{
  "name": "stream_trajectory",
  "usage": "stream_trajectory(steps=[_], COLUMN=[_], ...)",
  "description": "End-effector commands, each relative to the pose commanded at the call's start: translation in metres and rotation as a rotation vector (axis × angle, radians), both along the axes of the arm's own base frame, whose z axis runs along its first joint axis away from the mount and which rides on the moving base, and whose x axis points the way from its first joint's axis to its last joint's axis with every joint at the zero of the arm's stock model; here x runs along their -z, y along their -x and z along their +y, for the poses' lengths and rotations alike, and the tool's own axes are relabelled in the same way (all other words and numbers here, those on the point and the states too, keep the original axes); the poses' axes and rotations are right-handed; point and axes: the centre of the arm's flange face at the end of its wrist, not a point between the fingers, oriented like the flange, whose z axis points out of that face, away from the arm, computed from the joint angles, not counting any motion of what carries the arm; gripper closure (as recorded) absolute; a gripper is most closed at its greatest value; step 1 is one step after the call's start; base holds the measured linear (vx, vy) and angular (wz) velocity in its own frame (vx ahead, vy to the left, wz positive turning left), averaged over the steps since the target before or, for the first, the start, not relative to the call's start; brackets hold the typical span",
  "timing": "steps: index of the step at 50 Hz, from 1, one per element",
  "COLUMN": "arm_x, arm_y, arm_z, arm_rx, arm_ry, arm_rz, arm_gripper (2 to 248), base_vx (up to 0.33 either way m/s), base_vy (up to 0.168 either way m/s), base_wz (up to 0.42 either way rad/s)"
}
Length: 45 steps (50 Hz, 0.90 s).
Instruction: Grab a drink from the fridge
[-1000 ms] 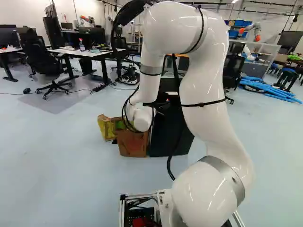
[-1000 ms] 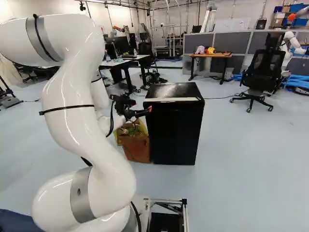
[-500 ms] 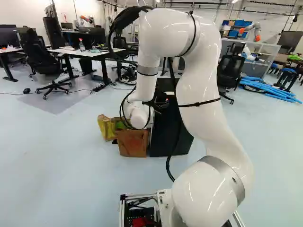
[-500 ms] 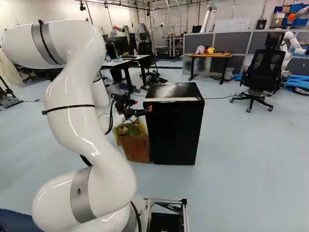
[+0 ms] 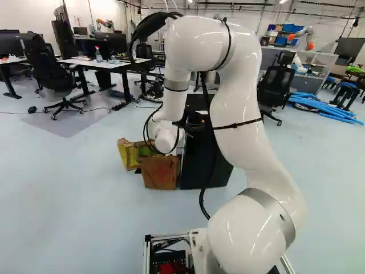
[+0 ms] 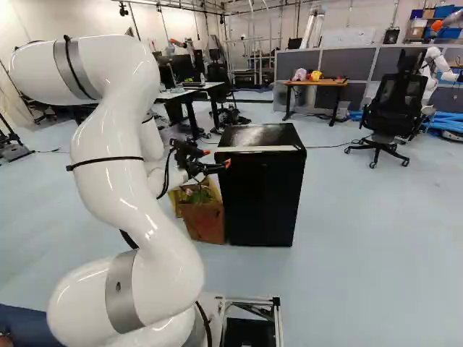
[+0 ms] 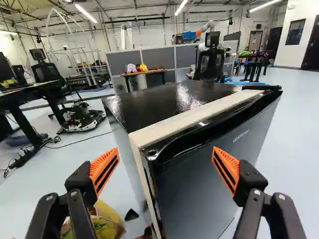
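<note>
Wrist view: tool spread wide, empty, close to fridge. Drink out of sight, presumably behind closed door. Door likely stiff at first, slick-faced; best to hook side edge nearest tool, pull steadily, avoid flat front.

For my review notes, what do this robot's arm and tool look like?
The arm is glossy white, with thick, rounded segments and grey bands around its joints. Narrow black straps circle it, and black cables run along the outside. The tool is black, its two fingers carrying orange pads with dark slots.
</note>
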Motion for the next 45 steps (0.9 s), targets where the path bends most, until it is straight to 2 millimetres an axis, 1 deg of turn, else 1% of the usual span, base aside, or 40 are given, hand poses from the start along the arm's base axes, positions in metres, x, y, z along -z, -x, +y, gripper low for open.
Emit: stream_trajectory(steps=[25,45], arm_x=[0.0005,0.0025], arm_y=[0.0038,0.0016], arm_z=[0.005,0.0078], arm_rx=[0.031,0.065], arm_ry=[-0.005,-0.019], arm_rz=[0.001,0.006], arm_gripper=[3,3], base_vx=[0.0,0.0], base_vy=[0.0,0.0], base_wz=[0.0,0.0])
